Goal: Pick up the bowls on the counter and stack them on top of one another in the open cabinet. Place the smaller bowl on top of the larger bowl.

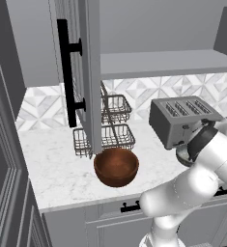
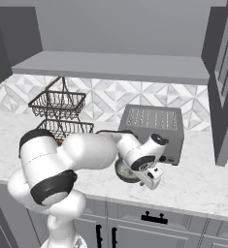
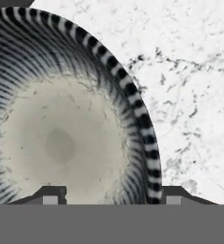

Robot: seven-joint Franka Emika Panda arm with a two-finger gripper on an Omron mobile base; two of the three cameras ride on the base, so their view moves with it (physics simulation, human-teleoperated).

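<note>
The arm (image 2: 86, 155) hides most of the smaller bowl (image 2: 124, 173).

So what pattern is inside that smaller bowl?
Pale speckled centre with dark-and-white stripes radiating to the smaller bowl rim; hand view.

I see: larger bowl (image 1: 116, 166) glossy wood | smaller bowl (image 3: 61, 138) glazed, speckled | counter (image 1: 57, 169) veined marble | toaster (image 1: 182, 119) brushed metal

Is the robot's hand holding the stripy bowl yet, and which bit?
Not yet. The gripper straddles the smaller bowl's rim, one fingertip inside, one outside, with its jaws wide open.
</note>
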